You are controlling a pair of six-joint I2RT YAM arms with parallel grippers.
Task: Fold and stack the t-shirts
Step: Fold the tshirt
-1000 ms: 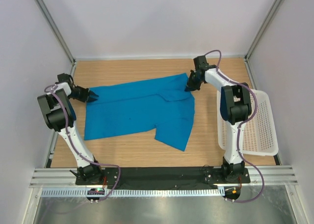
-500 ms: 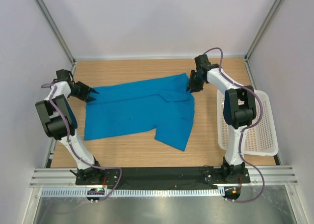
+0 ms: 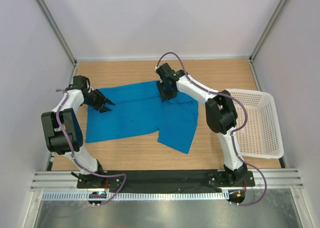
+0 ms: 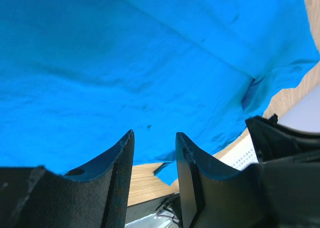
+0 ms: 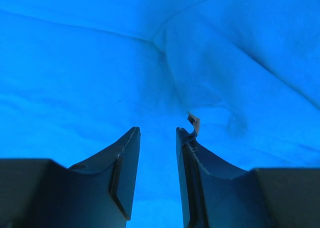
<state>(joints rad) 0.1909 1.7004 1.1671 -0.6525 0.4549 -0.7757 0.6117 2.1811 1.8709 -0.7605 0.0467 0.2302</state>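
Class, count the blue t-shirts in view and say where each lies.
1. The plain bright blue cloth t-shirt lies spread on the wooden table, left of the white plastic lattice basket. Another could be hidden beneath it.

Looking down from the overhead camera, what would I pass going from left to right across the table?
Left tool → right tool → white basket. The blue t-shirt spreads beneath both tools, so it has no single place.

A plain bright blue short-sleeved t-shirt [image 3: 135, 113] lies spread across a light wooden table [image 3: 130, 155]. A white plastic lattice basket [image 3: 260, 133] sits at its right edge.
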